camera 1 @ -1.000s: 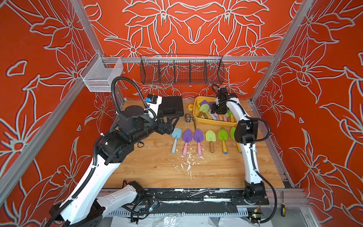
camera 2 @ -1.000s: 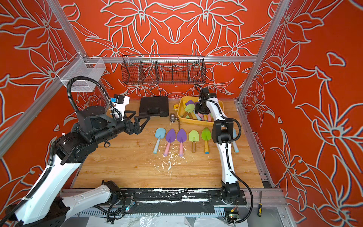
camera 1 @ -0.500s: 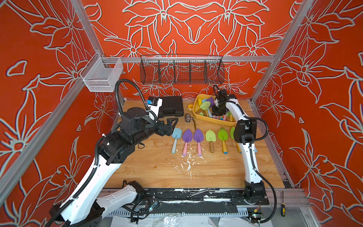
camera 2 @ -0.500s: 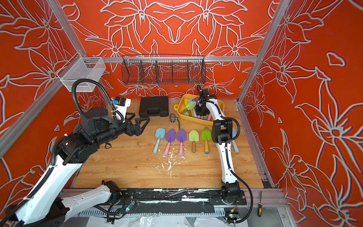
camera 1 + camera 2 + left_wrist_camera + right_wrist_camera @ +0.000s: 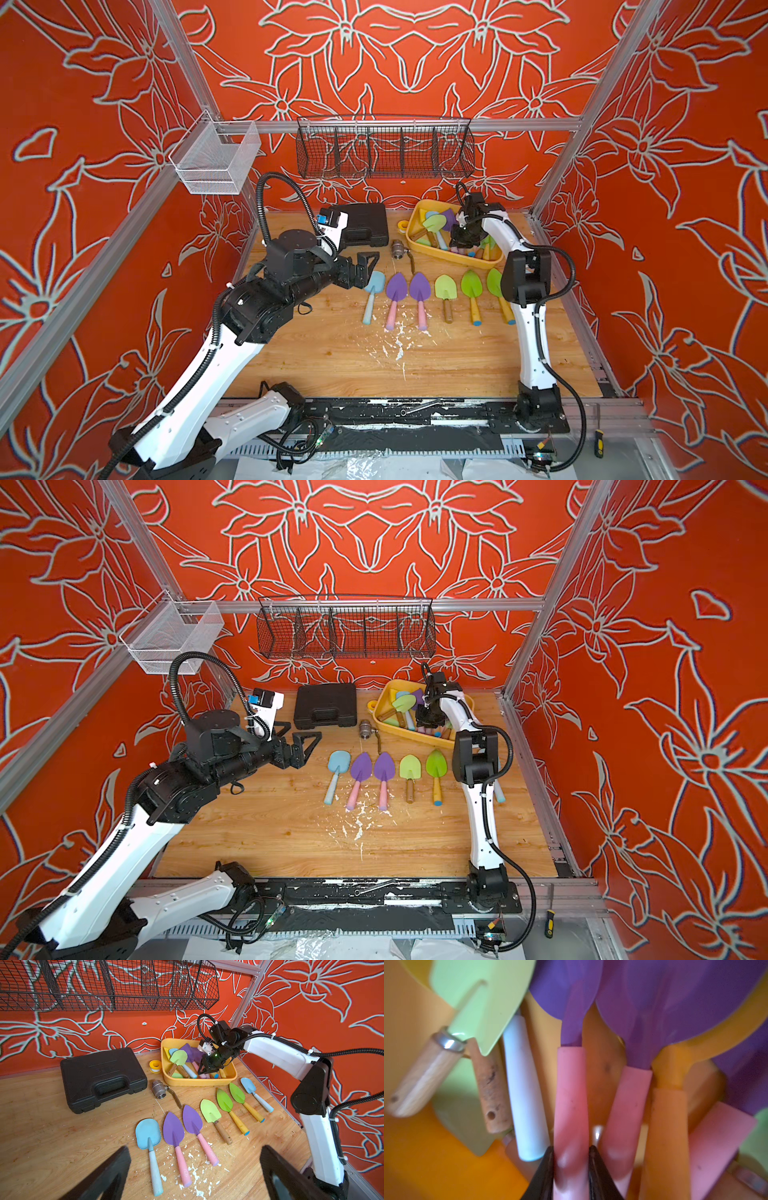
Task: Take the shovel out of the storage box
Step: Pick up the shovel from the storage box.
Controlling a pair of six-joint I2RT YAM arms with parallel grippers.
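Note:
The storage box (image 5: pixel 457 262) (image 5: pixel 409 738) (image 5: pixel 199 1082) is a yellow tub at the back right, holding several toy shovels. My right gripper (image 5: pixel 460 245) (image 5: pixel 426 726) (image 5: pixel 204 1071) reaches down into it. In the right wrist view the right gripper (image 5: pixel 571 1151) is shut on the pink handle of a purple-bladed shovel (image 5: pixel 571 1088), which still lies among the others in the box. My left gripper (image 5: pixel 368 268) (image 5: pixel 309 746) (image 5: pixel 194 1148) hangs open above the table, left of the row of laid-out shovels, with nothing between its fingers.
Several shovels (image 5: pixel 419 291) lie in a row on the wooden table in front of the box. A black tool case (image 5: pixel 361 224), a metal valve (image 5: pixel 399 251) and a yellow tape roll (image 5: pixel 155 1065) sit left of the box. A black wire basket (image 5: pixel 384 151) and a white mesh basket (image 5: pixel 216 162) hang above.
The right gripper has dropped into the box and closed on the pink handle. The left arm has shifted a little toward the row of shovels, its jaws still open.

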